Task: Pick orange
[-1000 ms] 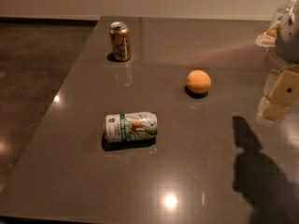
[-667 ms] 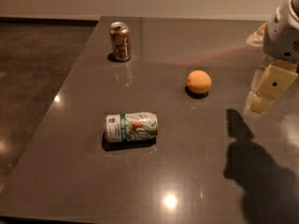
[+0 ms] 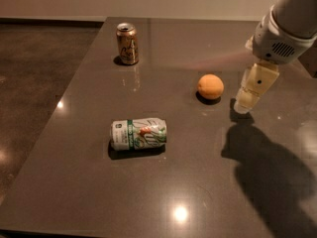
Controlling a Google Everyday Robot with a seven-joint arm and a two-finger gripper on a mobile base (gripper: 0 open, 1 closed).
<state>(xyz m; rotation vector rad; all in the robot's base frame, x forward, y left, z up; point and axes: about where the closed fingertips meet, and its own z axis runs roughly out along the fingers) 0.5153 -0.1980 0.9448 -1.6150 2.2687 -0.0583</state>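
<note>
- Gripper (image 3: 243,103): seen side-on as a single cream piece, but it stands open. It carries nothing.
- Gripper, position: just right of the orange (image 3: 210,87) with a small gap between them, no contact. The tip is raised, clear of the table (image 3: 198,182).
- Orange: rests on the table, right of centre, whole and uncovered. Nothing touches it.
- Progress: approach apparently well advanced, judging by how near the gripper stands. Grasp not made, lift not made.
- Remaining, by judgement: bring the gripper over or around the fruit, close on it, raise it off the surface.
- Arm (image 3: 282,31): enters from the upper right corner. The grey-white wrist housing sits above the gripper.
- Arm, attitude: the gripper slants down and to the left, toward the orange's side of the table.
- Shadow (image 3: 267,167): the arm's own, a dark patch on the table below and right of the gripper.
- White-and-green can (image 3: 138,134): lies on its side, well apart from the orange, to its lower left.
- Gold-brown can (image 3: 127,43): upright at the far left of the table, well apart.
</note>
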